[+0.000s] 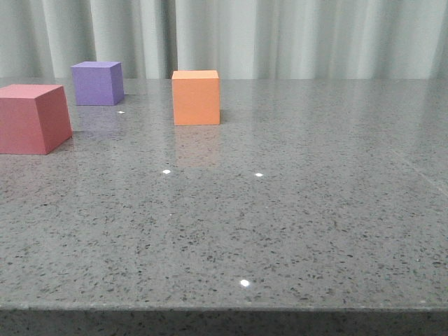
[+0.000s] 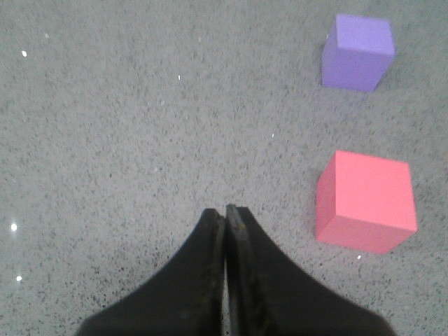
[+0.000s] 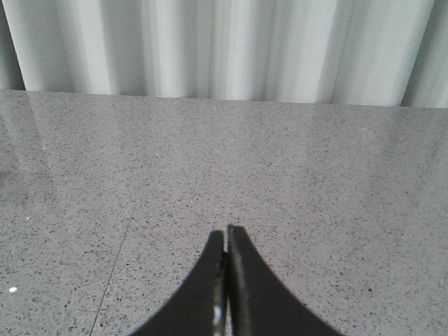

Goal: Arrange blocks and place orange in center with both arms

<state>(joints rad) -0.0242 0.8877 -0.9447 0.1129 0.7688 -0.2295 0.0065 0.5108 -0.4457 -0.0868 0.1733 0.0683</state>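
The orange cube (image 1: 196, 97) stands on the grey speckled table (image 1: 280, 210), left of the middle and towards the back. The purple cube (image 1: 97, 82) is further back on the left. The red-pink cube (image 1: 31, 117) is at the left edge, nearer. No gripper shows in the front view. In the left wrist view my left gripper (image 2: 225, 210) is shut and empty above bare table, with the red-pink cube (image 2: 365, 201) and the purple cube (image 2: 358, 52) off to one side. My right gripper (image 3: 225, 229) is shut and empty over bare table; no cube shows there.
A pale pleated curtain (image 1: 280, 35) hangs behind the table's far edge and also shows in the right wrist view (image 3: 224, 45). The table's front edge (image 1: 224, 306) runs along the bottom of the front view. A thin seam line (image 3: 115, 266) crosses the tabletop.
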